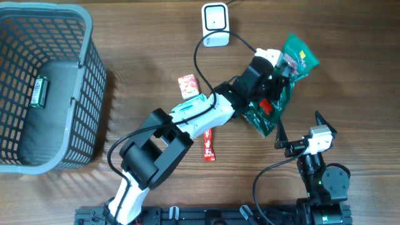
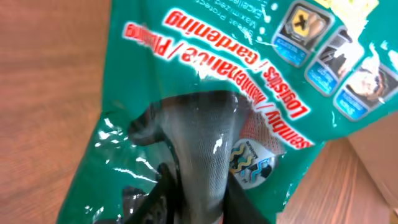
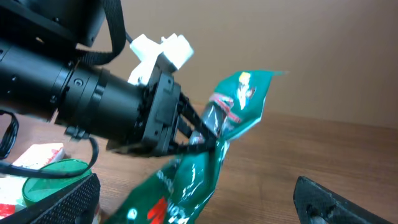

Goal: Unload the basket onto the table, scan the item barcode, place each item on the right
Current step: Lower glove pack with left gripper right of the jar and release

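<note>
- Left gripper is pinched narrow on the bag. Its black fingers clamp the film about halfway along the bag.
- Right gripper stands wide and holds nothing. It is midway between the table's far and near edges on the right, just beside the bag's lower end but apart from it.
- Basket, of grey mesh, fills the far left corner. A small green pack lies inside by its left wall.
- Red packet lies flat near the table's middle, just left of the left arm.
- Red stick lies nearer the near edge, beside the left arm's white link.
- Scanner, white, sits at the far edge about midway along, with a black cable leading away from it.
- Bag: green and glossy, right of the middle, between the scanner and the right gripper.
  - It is tilted, with its top in the air.
  - Whether the lower end touches the table cannot be told.
  - The left wrist view shows red and white print and a grey glove through a clear window.
  - No barcode can be made out.
</note>
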`<state>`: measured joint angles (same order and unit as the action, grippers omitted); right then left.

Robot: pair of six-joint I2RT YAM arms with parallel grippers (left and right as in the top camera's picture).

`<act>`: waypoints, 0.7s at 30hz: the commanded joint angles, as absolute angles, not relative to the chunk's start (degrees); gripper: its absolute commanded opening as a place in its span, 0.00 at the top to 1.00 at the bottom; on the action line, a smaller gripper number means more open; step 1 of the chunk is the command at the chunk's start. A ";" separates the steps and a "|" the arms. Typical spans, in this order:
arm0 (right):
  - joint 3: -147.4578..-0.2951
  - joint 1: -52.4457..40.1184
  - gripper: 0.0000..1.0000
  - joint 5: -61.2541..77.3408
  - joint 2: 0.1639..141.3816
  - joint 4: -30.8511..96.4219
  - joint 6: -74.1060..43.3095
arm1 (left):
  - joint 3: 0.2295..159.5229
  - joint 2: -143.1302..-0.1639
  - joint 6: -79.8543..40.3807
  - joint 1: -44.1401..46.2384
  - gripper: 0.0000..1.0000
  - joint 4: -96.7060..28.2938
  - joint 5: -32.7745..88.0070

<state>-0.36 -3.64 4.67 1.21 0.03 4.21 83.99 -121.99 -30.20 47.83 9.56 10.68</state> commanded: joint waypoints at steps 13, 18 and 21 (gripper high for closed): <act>-0.32 -3.46 0.00 4.51 1.02 -0.12 4.49 | 83.99 -121.82 -30.26 47.42 0.74 13.41 9.74; -0.32 -3.46 0.00 4.51 1.02 -0.12 4.51 | 84.12 -116.75 -30.04 43.03 0.79 17.58 10.00; -0.32 -3.46 0.00 4.51 1.02 -0.12 4.51 | 84.12 -110.37 -27.11 40.84 0.86 11.40 12.47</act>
<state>-0.36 -3.64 4.67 1.21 0.03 4.21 83.92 -119.00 -30.41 43.48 14.79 10.04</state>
